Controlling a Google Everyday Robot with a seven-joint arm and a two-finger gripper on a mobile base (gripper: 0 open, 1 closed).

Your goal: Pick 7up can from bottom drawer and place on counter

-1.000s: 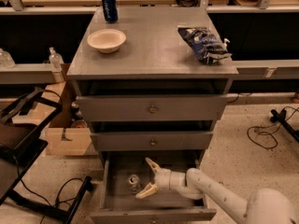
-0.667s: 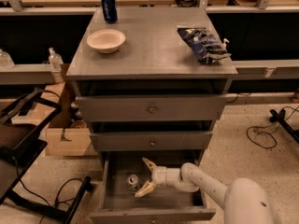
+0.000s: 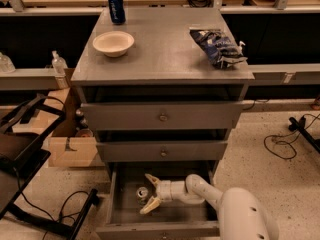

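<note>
The bottom drawer is pulled open at the foot of the grey cabinet. The 7up can stands inside it at the left middle, its silver top showing. My gripper reaches into the drawer from the right. It is open, with one pale fingertip behind the can and the other in front of it, so the can sits between them. The counter is the cabinet's flat grey top.
On the counter are a dark blue can at the back left, a cream bowl and a crumpled chip bag. The two upper drawers are closed. A cardboard box, black frame and cables lie on the floor.
My gripper has moved slightly left, closing in around the can. My arm fills more of the lower right. The can has not moved.
</note>
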